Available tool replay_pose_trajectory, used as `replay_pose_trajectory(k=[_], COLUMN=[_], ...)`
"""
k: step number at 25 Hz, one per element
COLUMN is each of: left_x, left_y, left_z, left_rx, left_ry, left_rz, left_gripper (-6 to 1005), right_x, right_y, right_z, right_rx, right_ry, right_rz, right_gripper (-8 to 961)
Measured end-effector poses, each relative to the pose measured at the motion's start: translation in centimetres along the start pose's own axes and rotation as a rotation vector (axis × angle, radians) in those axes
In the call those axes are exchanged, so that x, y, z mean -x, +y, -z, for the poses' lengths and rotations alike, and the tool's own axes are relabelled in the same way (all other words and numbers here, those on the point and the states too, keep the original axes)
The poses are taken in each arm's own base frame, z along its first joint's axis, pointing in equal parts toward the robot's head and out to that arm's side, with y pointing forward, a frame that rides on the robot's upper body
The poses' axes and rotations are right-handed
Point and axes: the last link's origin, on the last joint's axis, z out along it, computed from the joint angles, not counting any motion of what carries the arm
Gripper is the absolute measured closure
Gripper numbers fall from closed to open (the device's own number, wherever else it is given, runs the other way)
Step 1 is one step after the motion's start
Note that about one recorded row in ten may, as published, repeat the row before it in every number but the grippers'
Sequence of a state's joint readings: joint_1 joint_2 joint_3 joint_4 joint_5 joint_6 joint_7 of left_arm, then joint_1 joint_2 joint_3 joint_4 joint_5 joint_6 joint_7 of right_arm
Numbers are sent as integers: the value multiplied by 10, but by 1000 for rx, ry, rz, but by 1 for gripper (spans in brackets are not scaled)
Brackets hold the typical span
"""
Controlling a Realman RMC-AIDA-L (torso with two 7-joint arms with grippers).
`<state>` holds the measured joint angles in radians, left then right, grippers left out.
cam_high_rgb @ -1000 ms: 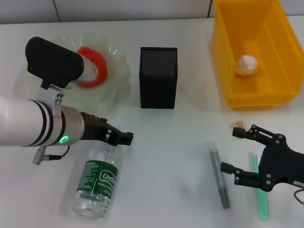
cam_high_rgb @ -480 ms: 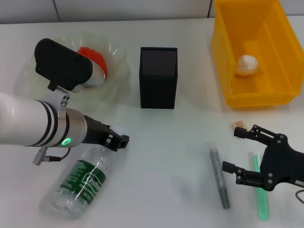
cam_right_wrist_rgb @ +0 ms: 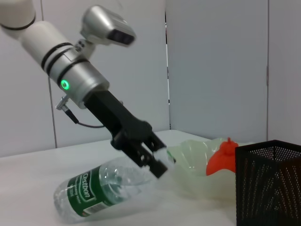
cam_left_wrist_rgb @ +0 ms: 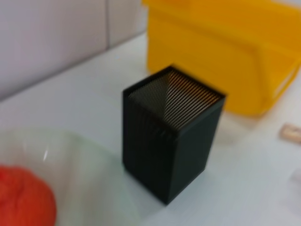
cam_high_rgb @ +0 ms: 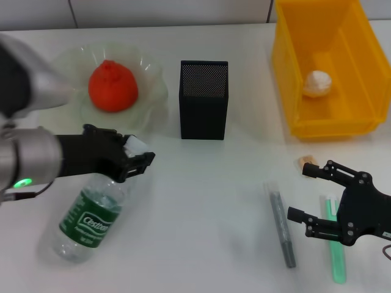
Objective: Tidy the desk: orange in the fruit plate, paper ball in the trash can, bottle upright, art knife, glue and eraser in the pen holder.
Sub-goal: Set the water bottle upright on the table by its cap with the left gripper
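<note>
Left hand (cam_high_rgb: 135, 160) clamped on bottle (cam_high_rgb: 85, 218) at its white cap, base resting on worktop (cam_high_rgb: 201, 207), body tilted. Light, thin-walled, slippery; neck grip suits. Right hand (cam_high_rgb: 311, 198) open, empty

a white tabletop (cam_high_rgb: 208, 207) is carrying everything, and a pale tiled wall (cam_high_rgb: 153, 12) is running along behind its far edge.
</note>
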<state>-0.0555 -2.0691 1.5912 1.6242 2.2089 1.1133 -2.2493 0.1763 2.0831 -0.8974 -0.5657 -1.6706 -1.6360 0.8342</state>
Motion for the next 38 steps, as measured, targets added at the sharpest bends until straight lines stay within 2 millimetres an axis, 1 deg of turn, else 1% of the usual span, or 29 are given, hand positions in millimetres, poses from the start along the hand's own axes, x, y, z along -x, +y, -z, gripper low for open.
replay_pose_trajectory(k=[5, 9, 11, 14, 17, 23, 32, 38], left_x=[22, 41, 46, 56, 63, 70, 69, 66], left_y=[-9, -20, -24, -29, -32, -35, -39, -39], left_z=[22, 36, 43, 50, 51, 55, 62, 60], left_rx=[73, 116, 139, 150, 155, 148, 125, 127], left_ry=[155, 286, 353, 429, 469, 510, 546, 561], left_rz=[-54, -35, -30, -34, -56, -83, -84, -102], left_gripper=[537, 540, 541, 543, 545, 550, 551, 550], right_x=[2, 5, 6, 9, 10, 13, 14, 14], right_y=[0, -1, -1, -1, -2, -2, -3, -3], right_z=[-1, -2, -2, -3, -4, -5, -5, -5], right_rx=[11, 17, 25, 35, 41, 52, 53, 53], right_ry=[-9, -13, -18, -24, -28, -35, -35, -35], right_rz=[-19, -17, -22, -22, -22, -30, -30, -30], right_gripper=[112, 111, 111, 111, 111, 112, 113, 113])
